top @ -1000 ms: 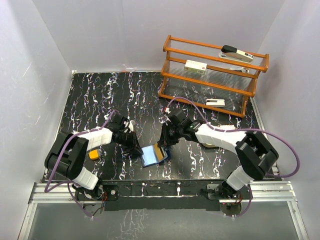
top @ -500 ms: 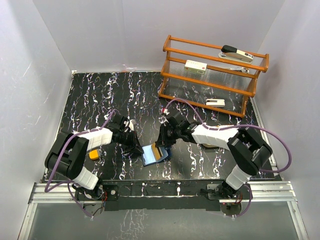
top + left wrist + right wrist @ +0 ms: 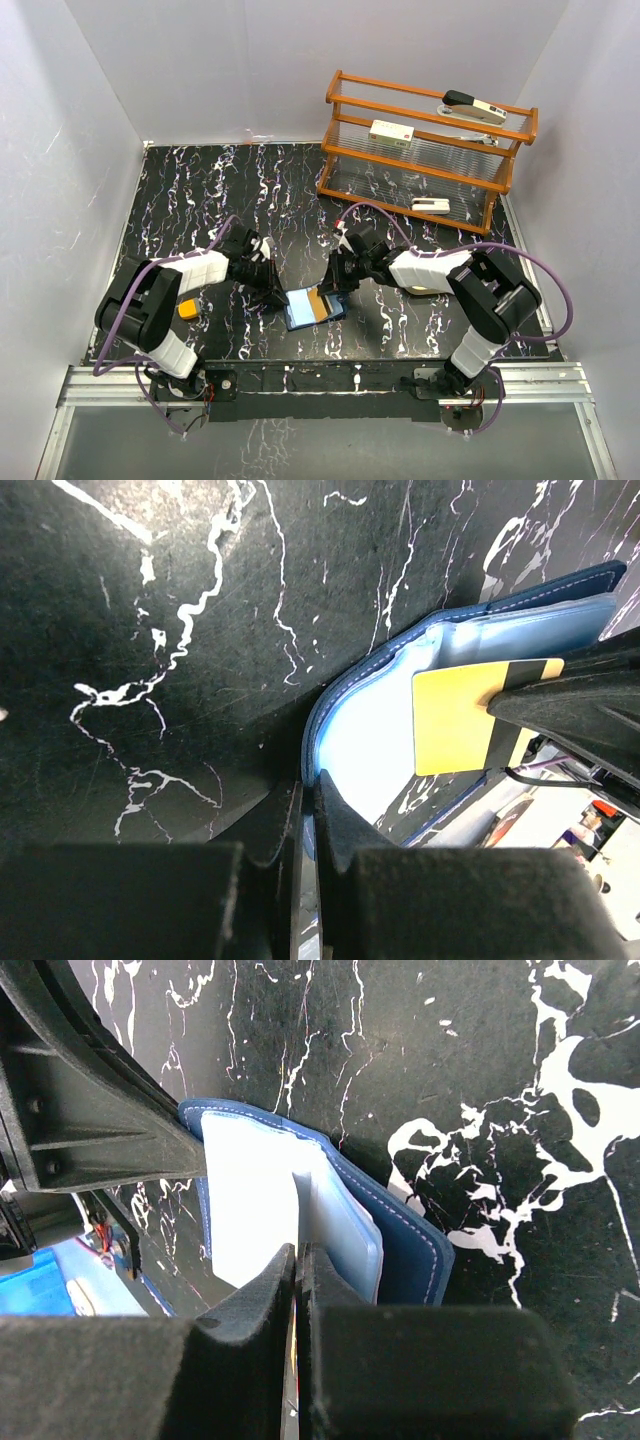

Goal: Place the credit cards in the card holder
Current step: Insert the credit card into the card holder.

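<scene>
While pinching the wallet (image 3: 298,316) rim with left pincer (image 3: 279,296), holds it open on the worktop (image 3: 200,190). Grips a yellow card (image 3: 450,715) in right pincer (image 3: 298,1260) over wallet's inside.

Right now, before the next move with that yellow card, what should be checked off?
1. Left hand shut on the card holder edge: ok.
2. Card holder spread open: ok.
3. Right hand shut on the yellow card: ok.
4. Card held over the holder's pale inside: ok.
5. Card's leading edge inside a pocket: cannot tell.
</scene>
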Robot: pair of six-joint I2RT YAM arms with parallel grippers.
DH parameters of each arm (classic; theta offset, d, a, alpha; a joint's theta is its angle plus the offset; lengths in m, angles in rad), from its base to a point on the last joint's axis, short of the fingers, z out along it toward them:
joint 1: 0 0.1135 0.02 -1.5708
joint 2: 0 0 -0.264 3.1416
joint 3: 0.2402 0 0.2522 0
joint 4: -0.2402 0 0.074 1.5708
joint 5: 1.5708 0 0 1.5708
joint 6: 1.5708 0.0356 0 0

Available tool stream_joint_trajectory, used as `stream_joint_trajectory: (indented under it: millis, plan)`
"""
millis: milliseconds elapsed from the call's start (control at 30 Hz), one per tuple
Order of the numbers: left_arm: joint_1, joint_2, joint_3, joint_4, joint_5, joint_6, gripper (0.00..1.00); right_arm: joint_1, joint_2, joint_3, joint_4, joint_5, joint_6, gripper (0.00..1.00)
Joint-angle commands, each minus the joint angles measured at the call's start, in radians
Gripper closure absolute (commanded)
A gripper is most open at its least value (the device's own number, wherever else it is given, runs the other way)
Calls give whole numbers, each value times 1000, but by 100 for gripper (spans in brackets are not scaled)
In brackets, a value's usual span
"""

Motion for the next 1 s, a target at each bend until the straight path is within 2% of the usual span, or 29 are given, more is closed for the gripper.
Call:
stream_joint_trajectory:
  millis: [0, 233, 567, 967]
  plan:
    - [-6, 27, 13, -60, -130, 42, 100, -28, 19, -14, 40, -27, -55, 100]
    - [-7, 13, 26, -105, -202, 45, 100, -48, 7, -18, 45, -63, -65, 100]
    - [-9, 13, 28, -97, -214, 42, 100, -51, 43, -21, 65, -76, -66, 100]
    - [-18, 19, 22, -72, -221, 28, 100, -63, 77, -4, 118, -163, -37, 100]
